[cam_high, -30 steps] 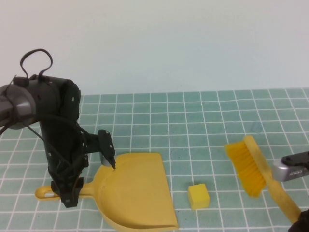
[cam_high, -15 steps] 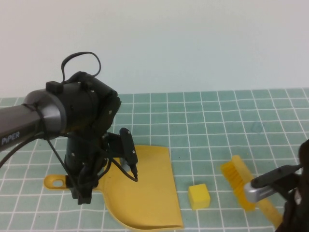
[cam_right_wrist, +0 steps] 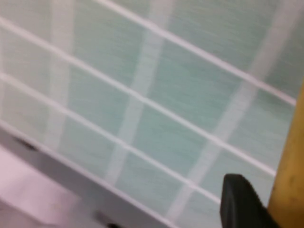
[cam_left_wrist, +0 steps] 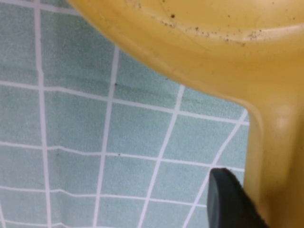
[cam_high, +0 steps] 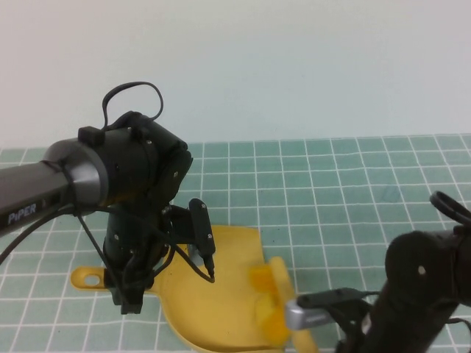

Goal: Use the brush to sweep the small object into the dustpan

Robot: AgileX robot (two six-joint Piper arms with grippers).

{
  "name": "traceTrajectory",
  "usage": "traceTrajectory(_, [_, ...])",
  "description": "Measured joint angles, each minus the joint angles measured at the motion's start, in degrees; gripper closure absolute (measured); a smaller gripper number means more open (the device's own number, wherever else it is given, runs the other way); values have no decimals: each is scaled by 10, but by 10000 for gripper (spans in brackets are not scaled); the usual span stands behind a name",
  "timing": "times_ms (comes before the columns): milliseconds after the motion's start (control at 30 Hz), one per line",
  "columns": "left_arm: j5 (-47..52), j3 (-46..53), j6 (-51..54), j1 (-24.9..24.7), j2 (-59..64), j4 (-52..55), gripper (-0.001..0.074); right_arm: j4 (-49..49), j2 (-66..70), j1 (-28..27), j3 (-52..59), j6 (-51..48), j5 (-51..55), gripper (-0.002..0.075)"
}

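Note:
The mustard-yellow dustpan (cam_high: pixel 210 294) lies on the green grid mat with its open edge toward the right. My left gripper (cam_high: pixel 126 293) is shut on its handle (cam_left_wrist: pixel 278 161), and one black finger (cam_left_wrist: pixel 228 202) presses against it. The brush (cam_high: pixel 268 298) is a yellow blur with its bristles at the dustpan's open edge. My right gripper (cam_high: pixel 309 316) is shut on the brush handle (cam_right_wrist: pixel 290 161), with one black finger (cam_right_wrist: pixel 240 204) beside it. I cannot pick out the small pale-yellow cube from the blurred bristles.
The left arm (cam_high: pixel 132 184) rises over the dustpan's handle side. The right arm (cam_high: pixel 416 301) fills the lower right corner. The green grid mat (cam_high: pixel 331 191) runs back to a pale wall.
My right arm swept the brush left across the cube's spot to the dustpan's open edge. The cube no longer stands alone on the mat. The left arm and dustpan barely shifted.

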Motion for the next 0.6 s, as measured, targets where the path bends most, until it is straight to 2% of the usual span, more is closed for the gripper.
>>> traceTrajectory(100, [-1,0,4,0,0,-10,520,67,1,3,-23,-39,-1,566])
traceTrajectory(267, [-4,0,10,-1,0,-23,520,91,1,5,-56,-59,9,566])
traceTrajectory(433, [-5,0,10,-1,0,-24,520,86,2,5,-62,-56,20,566])
traceTrajectory(600, [-5,0,10,-1,0,-24,520,38,2,5,-62,-24,35,566])
